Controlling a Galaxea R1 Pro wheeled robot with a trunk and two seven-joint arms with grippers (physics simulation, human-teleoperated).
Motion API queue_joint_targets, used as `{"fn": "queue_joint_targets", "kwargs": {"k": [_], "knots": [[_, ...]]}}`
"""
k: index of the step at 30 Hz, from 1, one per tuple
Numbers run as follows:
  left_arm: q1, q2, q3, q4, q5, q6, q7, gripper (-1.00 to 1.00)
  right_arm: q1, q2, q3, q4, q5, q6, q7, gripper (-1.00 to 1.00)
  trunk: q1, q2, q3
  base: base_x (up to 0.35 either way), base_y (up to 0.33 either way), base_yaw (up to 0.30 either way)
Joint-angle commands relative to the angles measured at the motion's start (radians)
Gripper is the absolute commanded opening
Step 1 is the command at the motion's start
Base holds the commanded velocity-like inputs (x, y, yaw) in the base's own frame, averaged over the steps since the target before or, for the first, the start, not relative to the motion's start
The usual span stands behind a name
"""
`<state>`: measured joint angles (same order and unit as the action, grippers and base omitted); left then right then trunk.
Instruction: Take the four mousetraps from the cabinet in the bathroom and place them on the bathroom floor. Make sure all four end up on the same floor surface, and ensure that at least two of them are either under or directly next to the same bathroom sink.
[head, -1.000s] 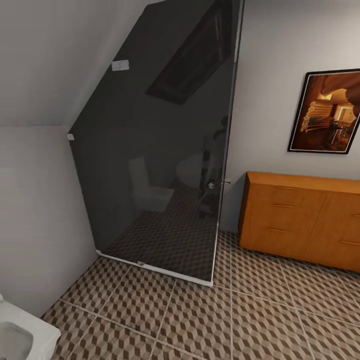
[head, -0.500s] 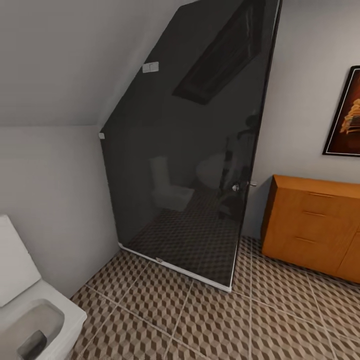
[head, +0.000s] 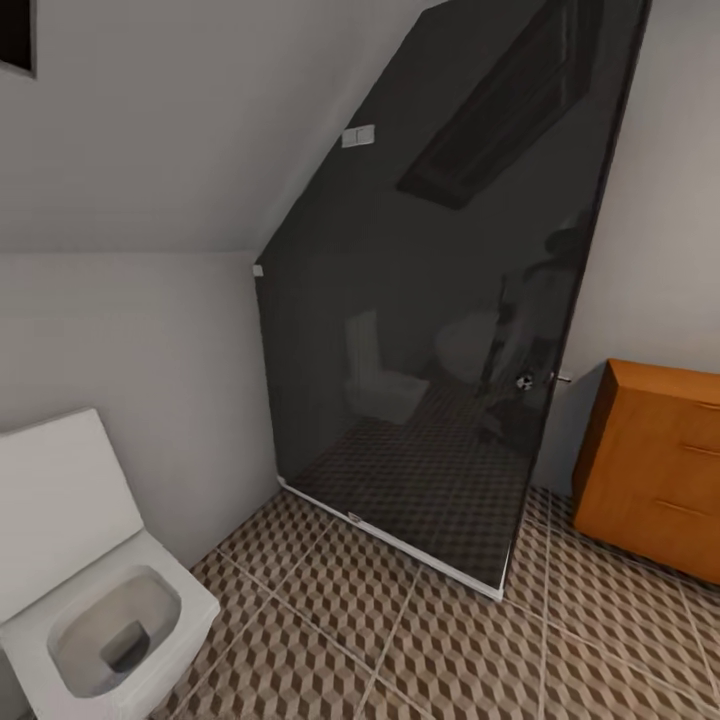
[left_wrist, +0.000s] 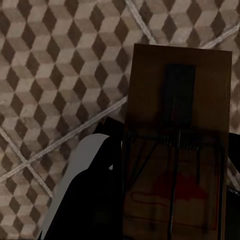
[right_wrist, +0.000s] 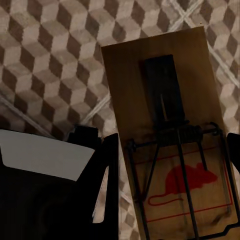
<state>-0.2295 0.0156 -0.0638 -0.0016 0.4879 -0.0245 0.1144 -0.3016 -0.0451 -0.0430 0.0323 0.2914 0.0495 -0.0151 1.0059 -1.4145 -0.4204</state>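
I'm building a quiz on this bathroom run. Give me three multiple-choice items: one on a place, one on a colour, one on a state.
1. In the head view, where does the cabinet stand?
A. right of the dark glass panel
B. left of the toilet
C. behind the toilet

2. What colour is the mouse printed on the right arm's mousetrap?
A. blue
B. red
C. green

3. What is the toilet's lid doing?
A. shut
B. missing
C. raised

Key: 1 A, it sits at the right edge past the panel. 2 B, the right wrist view shows a red mouse. 3 C, the bowl lies open with the lid up.
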Motion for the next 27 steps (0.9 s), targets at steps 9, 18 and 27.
{"fn": "queue_joint_targets", "kwargs": {"k": [9,18,27], "knots": [[-0.001,0.000,-0.007,0.000,0.005,-0.002,0.007,-1.00,0.036,0.003,-0.007,0.002,-0.006,-0.077,0.014,-1.00,0.000,-0.001,-0.001,0.000,0.000,0.287],[-0.001,0.000,-0.007,0.000,0.005,-0.002,0.007,-1.00,0.039,-0.006,-0.009,0.001,-0.019,-0.087,0.067,-1.00,0.000,-0.001,-0.001,0.000,0.000,0.287],[-0.001,0.000,-0.007,0.000,0.005,-0.002,0.007,-1.00,0.039,-0.008,-0.009,0.001,-0.020,-0.088,0.071,-1.00,0.000,-0.001,-0.001,0.000,0.000,0.287]]}}
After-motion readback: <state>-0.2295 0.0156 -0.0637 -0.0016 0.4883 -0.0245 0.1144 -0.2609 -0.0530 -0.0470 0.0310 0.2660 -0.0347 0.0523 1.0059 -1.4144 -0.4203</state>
